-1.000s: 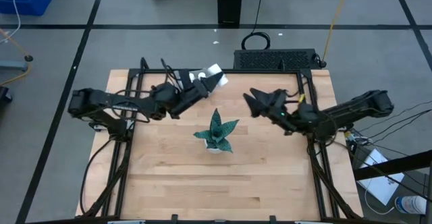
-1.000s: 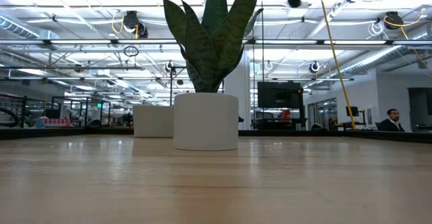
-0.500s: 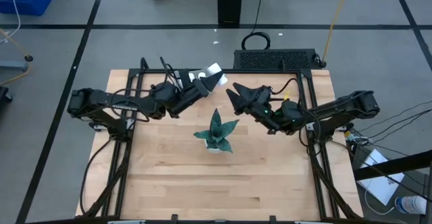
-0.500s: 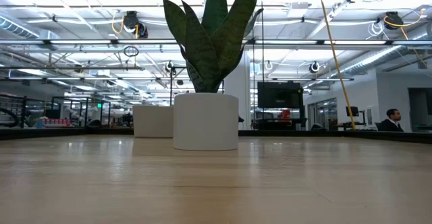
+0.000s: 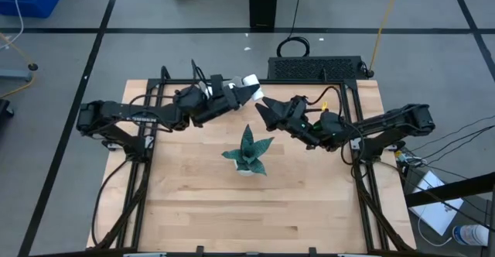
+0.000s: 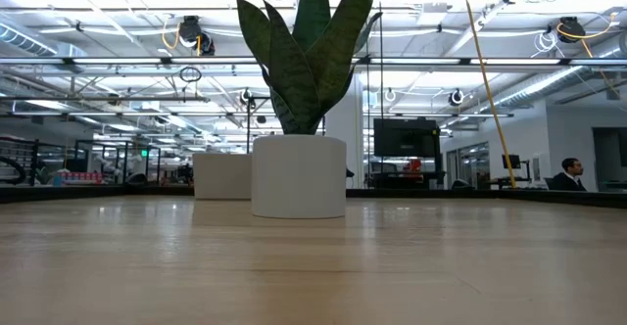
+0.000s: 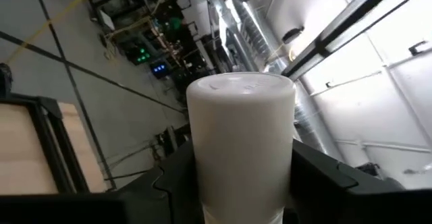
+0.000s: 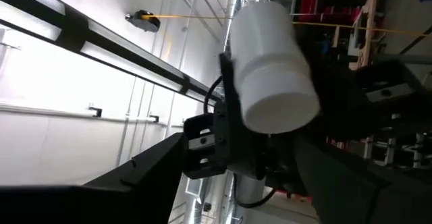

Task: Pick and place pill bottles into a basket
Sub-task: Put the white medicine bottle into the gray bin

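My left gripper (image 5: 241, 89) is shut on a small white pill bottle (image 5: 250, 80) high above the table's far middle; the bottle fills the left wrist view (image 7: 239, 143). My right gripper (image 5: 260, 108) is open and empty, just right of the bottle and pointing at it. The right wrist view shows the bottle (image 8: 273, 65) ahead of its spread fingers (image 8: 148, 177), apart from them. A pale rectangular bin (image 6: 222, 175) stands on the table behind and left of the plant pot in the low view. The arm hides it in the high view. Another bottle shows on the floor. My left gripper pinches the bottle's body (image 7: 202, 183) between its two fingers, one on each side. The fingers lie across the bottle, slanting toward the table's far right. The bottle's free end (image 7: 239, 86) sticks out to the side of the fingers. The bottle is lifted clear of the table.
A snake plant in a white pot (image 5: 247, 152) stands mid-table, below and near both grippers; it also shows in the low view (image 6: 299, 173). Black frame rails (image 5: 147, 133) run along the table's sides. A dark box (image 5: 313, 67) sits beyond the far edge. A person (image 6: 566, 175) is far off.
My right gripper has moved toward the table's left and far edge, up to the bottle held by my left gripper, and stays open. Its dark shape has left the top of the low view. My left gripper keeps hold of the bottle, roughly in place.
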`<state>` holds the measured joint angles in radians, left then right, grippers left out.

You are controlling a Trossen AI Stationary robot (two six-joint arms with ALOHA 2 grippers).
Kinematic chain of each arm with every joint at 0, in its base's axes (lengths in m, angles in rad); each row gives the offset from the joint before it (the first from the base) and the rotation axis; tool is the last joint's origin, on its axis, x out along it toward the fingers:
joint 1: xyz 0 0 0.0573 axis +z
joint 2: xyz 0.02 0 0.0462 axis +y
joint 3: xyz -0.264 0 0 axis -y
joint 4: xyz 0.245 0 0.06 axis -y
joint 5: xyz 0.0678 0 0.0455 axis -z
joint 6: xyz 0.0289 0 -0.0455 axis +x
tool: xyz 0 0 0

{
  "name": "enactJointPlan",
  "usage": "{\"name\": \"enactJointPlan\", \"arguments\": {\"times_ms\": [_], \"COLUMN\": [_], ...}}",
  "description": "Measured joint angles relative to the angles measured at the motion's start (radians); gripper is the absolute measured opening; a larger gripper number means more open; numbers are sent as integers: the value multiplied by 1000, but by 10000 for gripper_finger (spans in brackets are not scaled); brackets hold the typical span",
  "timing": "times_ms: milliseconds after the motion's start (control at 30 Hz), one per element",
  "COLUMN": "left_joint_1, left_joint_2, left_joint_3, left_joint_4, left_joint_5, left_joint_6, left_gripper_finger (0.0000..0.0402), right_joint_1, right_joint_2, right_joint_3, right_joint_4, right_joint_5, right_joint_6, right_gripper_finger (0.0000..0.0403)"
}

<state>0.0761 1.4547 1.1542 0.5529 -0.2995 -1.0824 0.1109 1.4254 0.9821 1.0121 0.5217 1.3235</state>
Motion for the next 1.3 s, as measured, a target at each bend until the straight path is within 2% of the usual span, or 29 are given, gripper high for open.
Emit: {"name": "enactJointPlan", "arguments": {"times_ms": [300, 500, 733, 867, 1100, 1200, 1300], "left_joint_1": [-20, -20, -22, -23, -23, -23, -23], "left_joint_2": [-1, -1, -1, -1, -1, -2, -2], "left_joint_3": [0, 0, 0, 0, 0, 0, 0], "left_joint_4": [26, 21, -1, -6, -7, -7, -8], "left_joint_5": [30, 39, 48, 48, 47, 47, 46], "left_joint_6": [9, -13, -25, -27, -31, -29, -27], "left_gripper_finger": [179, 193, 180, 195, 186, 183, 198], "right_joint_1": [-13, -20, -23, -26, -27, -27, -28], "right_joint_2": [0, 0, 0, 0, -1, -1, -1], "right_joint_3": [0, 0, 0, 0, 0, 0, 0], "right_joint_4": [-40, -46, -55, -55, -52, -54, -56], "right_joint_5": [1, 3, 0, -2, -18, -22, -33], "right_joint_6": [34, 27, 27, 27, -2, -7, -6], "right_gripper_finger": [262, 260, 258, 232, 141, 138, 138]}}
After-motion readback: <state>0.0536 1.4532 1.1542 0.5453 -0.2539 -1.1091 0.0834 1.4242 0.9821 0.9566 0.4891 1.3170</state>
